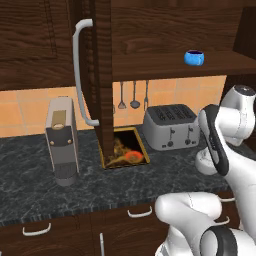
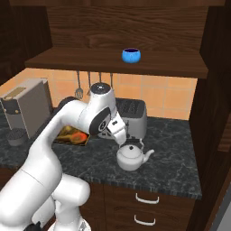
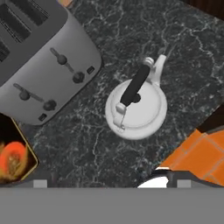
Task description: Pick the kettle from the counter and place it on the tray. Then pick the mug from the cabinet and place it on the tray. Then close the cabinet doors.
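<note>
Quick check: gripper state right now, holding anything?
Gripper: above the kettle on the counter, not holding it; it is open.

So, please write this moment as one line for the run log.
phase: reach kettle | gripper: above kettle | kettle: on counter | mug: on shelf | tray: bare

Kettle (image 3: 136, 105) upright on counter (image 3: 192, 57)

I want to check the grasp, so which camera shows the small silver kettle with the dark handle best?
The hand view: it looks straight down on the small silver kettle with the dark arched handle, showing handle, lid and spout unobstructed. The right base view shows it sideways on the counter, beneath the wrist. In the left base view the arm covers that spot.
</note>
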